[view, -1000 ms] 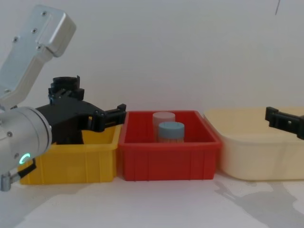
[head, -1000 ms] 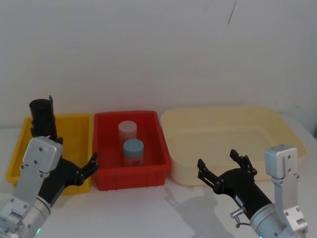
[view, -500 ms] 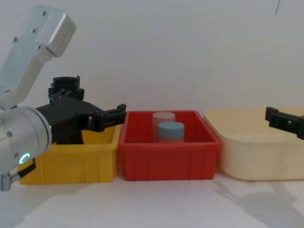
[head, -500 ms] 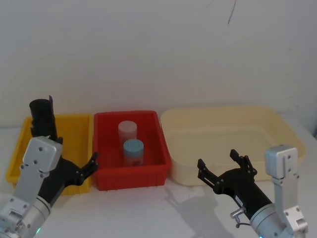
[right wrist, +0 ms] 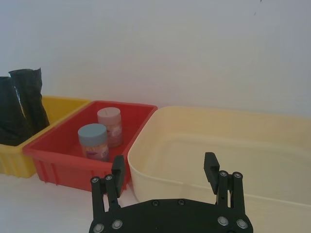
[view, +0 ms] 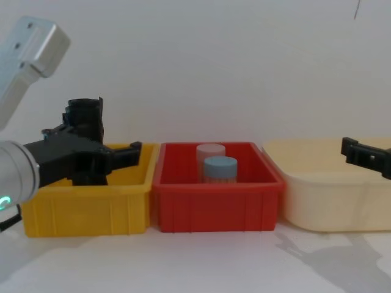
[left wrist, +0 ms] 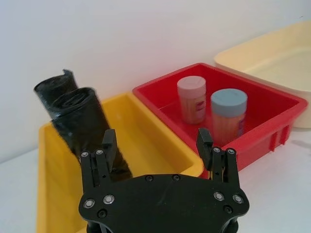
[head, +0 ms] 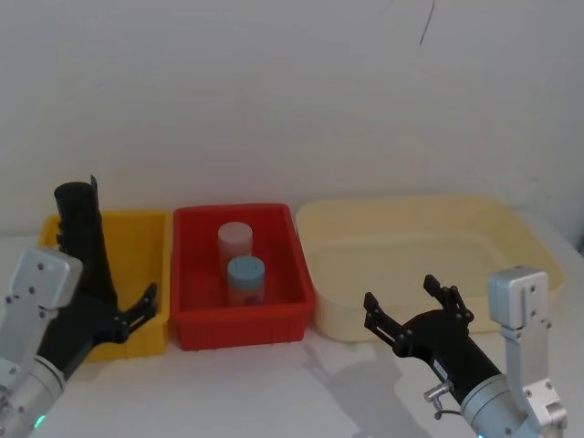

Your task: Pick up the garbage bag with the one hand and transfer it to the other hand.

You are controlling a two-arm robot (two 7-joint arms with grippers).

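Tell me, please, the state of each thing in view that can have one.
garbage bag: upright in the yellow bin, not gripped.
second roll: upright beside it.
left gripper: open, empty.
right gripper: open, empty.
blue-capped jar: upright, capped, in the red bin.
pink-capped jar: upright, capped, behind it.
cream tub: empty.

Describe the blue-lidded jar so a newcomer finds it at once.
Find the red bin, between the yellow bin and the cream tub. Two jars stand in it, one behind the other. The blue-lidded jar is the nearer one; the jar behind has a pale pinkish lid.
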